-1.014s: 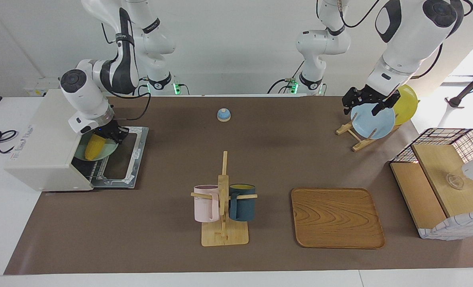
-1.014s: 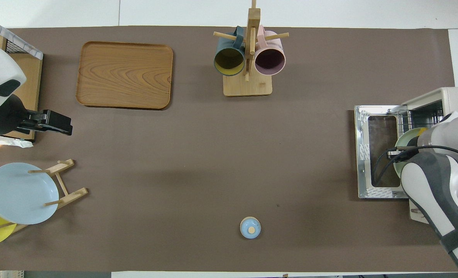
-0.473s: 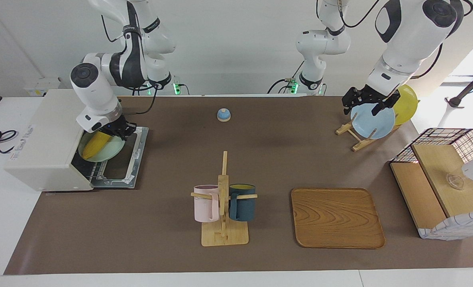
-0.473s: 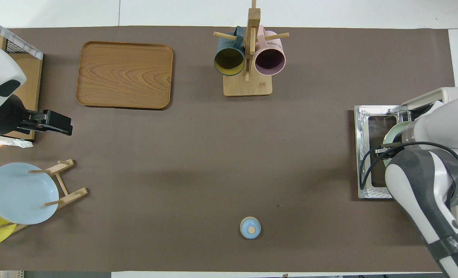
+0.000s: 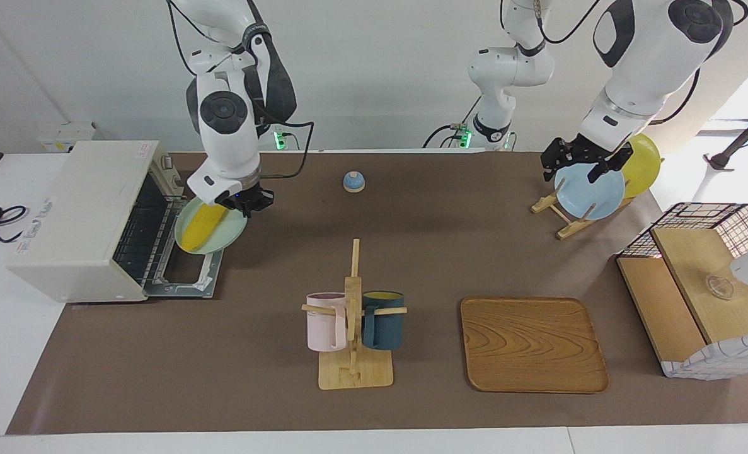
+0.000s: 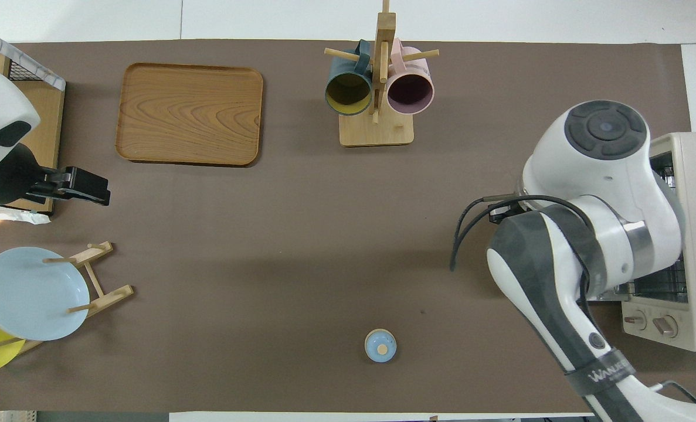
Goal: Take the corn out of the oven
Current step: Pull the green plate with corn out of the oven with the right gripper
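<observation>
While my right gripper (image 5: 242, 203) clamps the rim of the pale green plate (image 5: 231, 234), the scene reads so:
Corn (image 5: 202, 228): lies on that plate — clear of the oven (image 5: 84, 217) cavity, over the outer edge of the dropped door (image 5: 191, 280)
Corn axis: long axis runs diagonally, one end toward my gripper and the robots, the other down toward the door and away from them; which end tapers I cannot tell
Plate: held up in the air, tilted, just in front of the wire rack (image 5: 142, 236)
Right arm: covers plate and corn completely in the overhead view
Left gripper (image 5: 576, 165): waits over the blue plate (image 5: 589, 190) in the wooden rack, a yellow plate (image 5: 644, 165) beside it; fingers open
Elsewhere: mug stand (image 5: 353, 328), wooden tray (image 5: 532, 343), small blue bell (image 5: 353, 181)
</observation>
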`<state>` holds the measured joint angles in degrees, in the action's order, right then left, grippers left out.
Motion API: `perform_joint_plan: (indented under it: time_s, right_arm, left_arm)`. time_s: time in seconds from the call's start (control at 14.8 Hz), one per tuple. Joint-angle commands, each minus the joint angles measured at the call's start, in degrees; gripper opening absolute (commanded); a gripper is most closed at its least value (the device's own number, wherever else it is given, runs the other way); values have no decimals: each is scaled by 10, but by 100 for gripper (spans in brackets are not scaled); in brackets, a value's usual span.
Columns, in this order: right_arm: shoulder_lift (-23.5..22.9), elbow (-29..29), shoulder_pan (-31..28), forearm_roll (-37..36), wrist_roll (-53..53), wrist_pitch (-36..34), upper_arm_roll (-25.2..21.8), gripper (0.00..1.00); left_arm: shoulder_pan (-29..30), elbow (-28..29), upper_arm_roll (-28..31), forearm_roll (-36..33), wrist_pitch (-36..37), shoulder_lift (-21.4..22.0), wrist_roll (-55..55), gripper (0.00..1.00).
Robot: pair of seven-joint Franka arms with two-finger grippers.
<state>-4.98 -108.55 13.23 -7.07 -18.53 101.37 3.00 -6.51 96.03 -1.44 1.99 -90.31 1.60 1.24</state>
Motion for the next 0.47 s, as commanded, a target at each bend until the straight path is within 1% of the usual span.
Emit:
perform_joint_plan:
  time_s: [0.0, 0.14, 0.2, 0.27, 0.41]
  right_arm:
    - [-60, 93, 56, -4, -73, -48, -2, 0]
    - [-128, 195, 112, 0, -160, -101, -1, 0]
    - [-163, 240, 134, 0, -201, -114, -1, 0]
    - [-192, 271, 155, -1, -230, -122, 2, 0]
    - [-232, 307, 187, -2, -276, -113, 13, 0]
  left_arm:
    - [4, -1, -4, -9, 6, 5, 0, 100]
    - [4, -1, -4, -9, 6, 5, 0, 100]
    - [4, -1, -4, -9, 6, 5, 0, 100]
    - [4, -1, -5, -8, 6, 5, 0, 100]
    - [4, -1, -4, -9, 6, 5, 0, 100]
